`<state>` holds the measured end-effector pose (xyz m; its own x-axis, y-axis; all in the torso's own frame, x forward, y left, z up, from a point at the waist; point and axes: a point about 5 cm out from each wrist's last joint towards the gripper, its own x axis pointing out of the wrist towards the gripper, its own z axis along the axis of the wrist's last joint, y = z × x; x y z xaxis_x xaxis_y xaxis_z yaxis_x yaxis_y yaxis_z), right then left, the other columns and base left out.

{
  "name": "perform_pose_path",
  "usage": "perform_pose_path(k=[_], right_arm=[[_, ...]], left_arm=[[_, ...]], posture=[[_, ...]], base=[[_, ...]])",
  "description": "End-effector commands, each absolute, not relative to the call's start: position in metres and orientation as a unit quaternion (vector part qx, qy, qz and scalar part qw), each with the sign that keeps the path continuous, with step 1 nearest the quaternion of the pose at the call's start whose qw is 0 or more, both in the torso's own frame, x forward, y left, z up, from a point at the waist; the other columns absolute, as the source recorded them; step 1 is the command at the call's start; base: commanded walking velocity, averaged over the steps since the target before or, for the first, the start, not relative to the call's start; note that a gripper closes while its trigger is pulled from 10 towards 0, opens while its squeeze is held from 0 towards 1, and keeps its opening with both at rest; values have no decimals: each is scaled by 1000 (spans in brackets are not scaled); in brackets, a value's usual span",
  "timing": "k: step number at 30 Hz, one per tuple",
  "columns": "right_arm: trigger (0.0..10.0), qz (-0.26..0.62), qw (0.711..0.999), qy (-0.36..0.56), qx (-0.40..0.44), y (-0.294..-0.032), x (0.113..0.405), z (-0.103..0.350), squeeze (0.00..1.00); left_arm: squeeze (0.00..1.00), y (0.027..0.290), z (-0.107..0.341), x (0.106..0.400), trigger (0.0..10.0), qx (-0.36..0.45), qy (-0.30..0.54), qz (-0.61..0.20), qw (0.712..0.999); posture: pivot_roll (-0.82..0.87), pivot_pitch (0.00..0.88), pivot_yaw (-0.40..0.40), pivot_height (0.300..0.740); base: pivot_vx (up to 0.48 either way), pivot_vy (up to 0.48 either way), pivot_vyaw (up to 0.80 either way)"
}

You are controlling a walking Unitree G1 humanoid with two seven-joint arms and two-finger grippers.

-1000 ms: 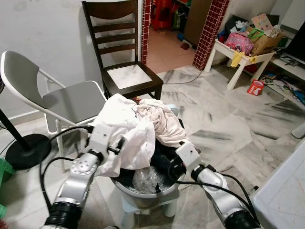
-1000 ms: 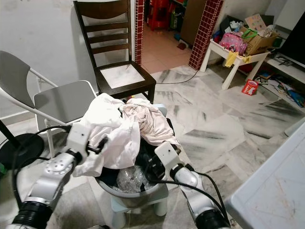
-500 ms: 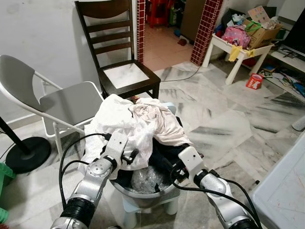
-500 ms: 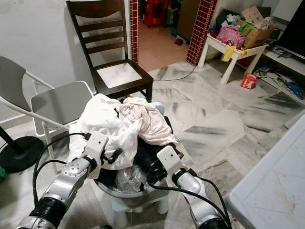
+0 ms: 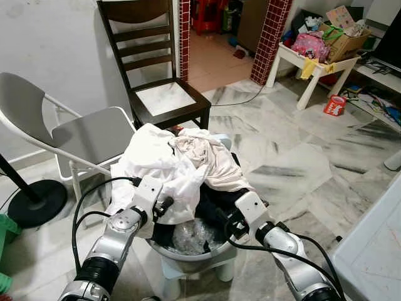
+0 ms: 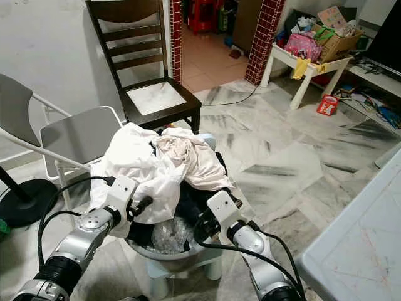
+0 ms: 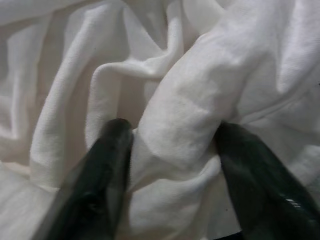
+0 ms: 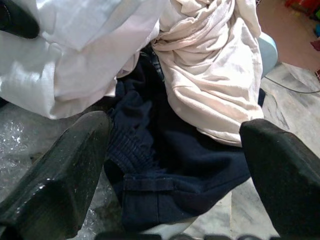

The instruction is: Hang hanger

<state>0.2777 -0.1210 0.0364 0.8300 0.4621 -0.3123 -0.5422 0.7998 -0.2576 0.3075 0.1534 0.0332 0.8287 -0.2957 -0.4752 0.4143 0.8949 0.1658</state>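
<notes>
1. Scene: a round basin (image 5: 188,260) on a small white stool (image 5: 216,273) stands directly in front of the robot, heaped with laundry. A white garment (image 5: 156,164) lies on top toward the robot's left, a cream garment (image 5: 210,157) toward the right, and a dark navy garment (image 8: 170,165) under both. Crumpled clear plastic (image 5: 188,237) lines the near side of the basin.
2. Task item: no hanger can be made out in any view. If one lies in the pile, cloth hides it; this cannot be confirmed.
3. Left gripper (image 7: 170,160): positioned at the near left edge of the pile. Its two fingers straddle a raised fold of the white garment, and the fold sits between them in contact with both. The grip appears to be a pinch on the cloth, not fully pressed together.
4. Right gripper (image 8: 175,150): positioned at the near right rim of the basin, fingers spread wide, aimed at the navy garment and holding nothing.
5. Surroundings: a dark wooden chair (image 5: 156,75) and a grey folding chair (image 5: 69,128) stand behind the basin on the marble floor (image 5: 288,169).
6. Step in hand (judgement): sorting through the laundry, with the left gripper securing the white garment.
7. Next move (judgement): lift the pinched fold clear of the pile, then check whether a hanger is exposed. Keep the right gripper ready to steady the remaining cloth.
</notes>
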Motion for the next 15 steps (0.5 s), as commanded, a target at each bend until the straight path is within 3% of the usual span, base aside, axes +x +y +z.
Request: perform_pose_path(k=[1, 15], right_arm=[[10000, 265, 941, 117, -174, -121, 279, 39, 0], [10000, 263, 942, 117, -174, -119, 282, 40, 0]], left_arm=[[0, 157, 28, 304, 0, 136, 236, -190, 943], [0, 160, 29, 306, 0, 136, 234, -191, 944]], posture=[[-38, 84, -21, 740], [-31, 77, -20, 740]], base=[[0, 0, 0], [0, 0, 0]])
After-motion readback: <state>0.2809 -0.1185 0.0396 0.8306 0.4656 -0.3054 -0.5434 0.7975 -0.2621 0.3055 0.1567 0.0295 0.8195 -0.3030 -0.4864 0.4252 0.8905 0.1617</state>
